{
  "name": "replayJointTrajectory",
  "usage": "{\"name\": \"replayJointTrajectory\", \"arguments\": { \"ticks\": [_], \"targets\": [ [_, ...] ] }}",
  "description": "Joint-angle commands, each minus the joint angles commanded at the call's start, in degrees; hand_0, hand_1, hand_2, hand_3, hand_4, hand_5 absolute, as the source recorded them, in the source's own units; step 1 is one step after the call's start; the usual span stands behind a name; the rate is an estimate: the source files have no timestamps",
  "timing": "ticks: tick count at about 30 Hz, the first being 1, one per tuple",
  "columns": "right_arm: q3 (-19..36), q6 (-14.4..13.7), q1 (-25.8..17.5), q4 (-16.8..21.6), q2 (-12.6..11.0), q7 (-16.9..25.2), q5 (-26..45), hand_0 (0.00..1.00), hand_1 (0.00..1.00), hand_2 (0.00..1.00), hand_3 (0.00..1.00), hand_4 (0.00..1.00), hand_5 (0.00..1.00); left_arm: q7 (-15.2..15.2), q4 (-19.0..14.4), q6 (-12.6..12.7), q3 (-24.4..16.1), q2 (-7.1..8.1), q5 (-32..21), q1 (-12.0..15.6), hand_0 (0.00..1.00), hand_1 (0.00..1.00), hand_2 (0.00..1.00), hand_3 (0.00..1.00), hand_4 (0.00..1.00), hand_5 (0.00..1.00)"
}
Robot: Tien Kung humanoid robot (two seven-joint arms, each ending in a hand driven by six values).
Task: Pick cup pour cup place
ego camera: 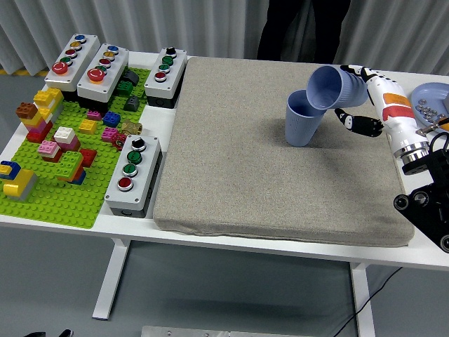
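A blue cup (302, 119) stands upright on the grey mat (273, 154), toward its far right. My right hand (356, 98) is shut on a second blue cup (334, 88). That cup is tipped on its side with its mouth facing left, just over the rim of the standing cup. I cannot see anything coming out of it. The left arm is out of view but for the fingertips at the bottom left edge.
A green baseplate (56, 189) with coloured bricks and several button boxes (133, 175) fill the table's left side. A blue plate (431, 98) with small metal pieces sits at the right edge. A person in dark clothes (302, 28) stands at the far side.
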Motion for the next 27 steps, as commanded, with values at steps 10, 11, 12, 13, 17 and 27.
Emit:
{"name": "replayJointTrajectory", "arguments": {
  "ticks": [10, 11, 12, 13, 17, 27],
  "targets": [
    [-0.76, 0.09, 1.55, -1.05, 0.01, 0.01, 0.06, 0.753, 0.634, 0.532, 0.584, 0.634, 0.168, -0.05, 0.00, 0.02, 0.17, 0.06, -0.18, -0.32, 0.776, 0.795, 0.841, 0.749, 0.516, 0.945],
    [-0.80, 0.06, 1.66, -1.11, 0.02, 0.03, 0.02, 0.753, 0.634, 0.532, 0.584, 0.634, 0.168, -0.05, 0.00, 0.02, 0.19, 0.06, -0.20, -0.33, 0.776, 0.795, 0.841, 0.749, 0.516, 0.945],
    [-0.89, -0.02, 1.78, -1.17, 0.04, 0.04, -0.11, 0.754, 0.633, 0.532, 0.584, 0.633, 0.168, -0.05, 0.00, 0.02, 0.16, 0.07, -0.18, -0.34, 0.778, 0.796, 0.841, 0.749, 0.516, 0.946],
    [-0.92, -0.02, 1.83, -1.20, 0.05, 0.04, -0.15, 0.754, 0.633, 0.532, 0.584, 0.633, 0.168, -0.05, 0.00, 0.02, 0.15, 0.07, -0.18, -0.34, 0.778, 0.796, 0.841, 0.749, 0.516, 0.946],
    [-1.66, -0.02, 2.34, -1.51, 0.18, 0.03, -0.57, 0.754, 0.633, 0.532, 0.584, 0.633, 0.168, -0.08, 0.00, 0.02, 0.24, 0.08, -0.26, -0.41, 0.778, 0.796, 0.841, 0.749, 0.516, 0.946],
    [-3.02, -0.02, 3.47, -2.88, 0.56, 0.39, -0.90, 0.753, 0.634, 0.533, 0.581, 0.631, 0.169, -0.11, 0.00, 0.03, 0.26, 0.07, -0.34, -0.58, 0.777, 0.796, 0.841, 0.749, 0.516, 0.948]
  ]
}}
